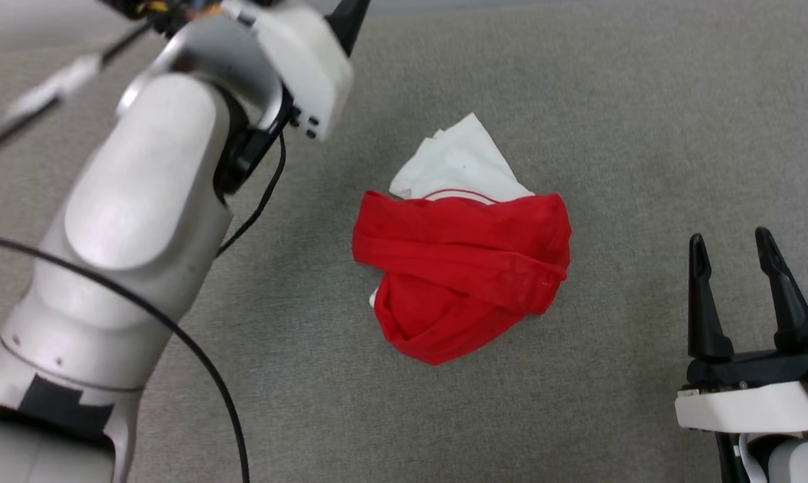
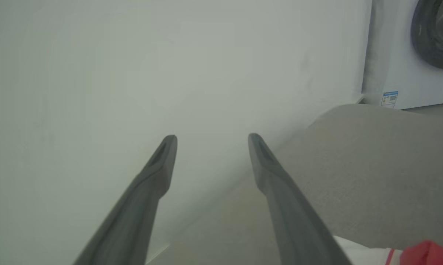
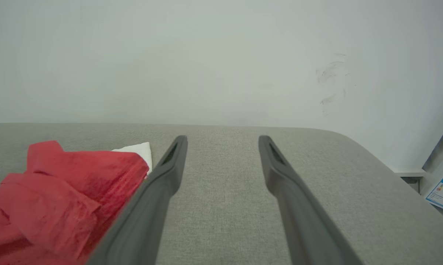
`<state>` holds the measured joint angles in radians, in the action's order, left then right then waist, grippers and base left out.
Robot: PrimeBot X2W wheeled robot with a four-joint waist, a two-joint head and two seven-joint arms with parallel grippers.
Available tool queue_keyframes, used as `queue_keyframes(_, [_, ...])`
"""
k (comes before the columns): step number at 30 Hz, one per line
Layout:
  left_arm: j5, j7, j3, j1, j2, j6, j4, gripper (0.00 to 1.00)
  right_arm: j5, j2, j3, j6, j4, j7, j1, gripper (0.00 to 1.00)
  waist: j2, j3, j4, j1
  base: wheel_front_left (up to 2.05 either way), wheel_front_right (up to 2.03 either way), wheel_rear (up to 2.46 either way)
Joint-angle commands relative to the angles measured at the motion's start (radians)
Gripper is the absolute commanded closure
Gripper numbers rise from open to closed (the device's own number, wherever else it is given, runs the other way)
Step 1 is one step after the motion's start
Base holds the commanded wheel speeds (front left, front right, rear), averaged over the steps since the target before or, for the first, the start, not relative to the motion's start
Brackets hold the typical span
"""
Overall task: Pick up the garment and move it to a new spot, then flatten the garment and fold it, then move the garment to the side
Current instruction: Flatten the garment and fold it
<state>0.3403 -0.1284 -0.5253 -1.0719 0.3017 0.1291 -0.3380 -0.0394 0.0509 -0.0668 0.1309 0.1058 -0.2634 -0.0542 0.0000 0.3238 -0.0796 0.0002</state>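
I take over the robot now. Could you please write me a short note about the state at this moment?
Left gripper: open, empty, away from the shirt.
Right gripper: open, empty, to the right of the shirt, not touching it.
Shirt: crumpled heap in the middle of the grey surface, with a white part sticking out at the far side.
Done: not flattened, not folded; I cannot tell whether the first move is done.
Left: flatten, fold, move aside.
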Motion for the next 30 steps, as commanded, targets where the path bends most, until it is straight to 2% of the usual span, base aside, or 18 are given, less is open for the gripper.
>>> queue_keyframes(1, [0.022,-0.022,-0.015,-0.008,0.006,0.000,-0.010,0.00,0.004,-0.001,0.001,0.000,0.005,-0.002,-0.014,0.00,0.0000,0.031,-0.020,-0.0002,0.00,0.00,0.00])
queue_keyframes(10, [0.392,-0.503,-0.383,-0.223,0.098,0.000,-0.025,0.00,-0.013,-0.001,0.009,0.000,0.027,-0.002,-0.075,0.00,0.0000,0.136,-0.070,-0.0002,0.00,0.00,0.00])
queue_keyframes(15, [0.540,-0.709,-0.521,-0.305,0.140,0.000,-0.019,0.00,-0.023,-0.001,0.019,0.000,0.032,-0.002,-0.104,0.00,0.0000,0.197,-0.095,-0.0002,0.00,0.00,0.00])
queue_keyframes(20, [0.607,-0.771,-0.606,-0.345,0.148,0.000,-0.043,0.00,-0.039,-0.001,0.026,0.000,0.032,-0.002,-0.135,0.00,0.0000,0.246,-0.122,-0.0002,0.00,0.00,0.00])
queue_keyframes(28, [0.632,-0.808,-0.743,-0.319,0.178,0.000,-0.083,0.00,-0.058,-0.001,0.024,0.000,0.029,-0.002,-0.154,0.00,0.0000,0.283,-0.142,-0.0002,0.00,0.00,0.00])
queue_keyframes(29, [0.636,-0.804,-0.750,-0.315,0.181,0.000,-0.082,0.89,-0.058,-0.001,0.023,0.000,0.029,-0.002,-0.154,0.00,0.0000,0.283,-0.142,-0.0002,0.00,0.00,0.00])
queue_keyframes(30, [0.634,-0.794,-0.754,-0.319,0.181,0.000,-0.076,1.00,-0.057,-0.001,0.020,0.000,0.027,-0.002,-0.153,0.00,0.0000,0.282,-0.139,-0.0002,0.00,0.00,0.00])
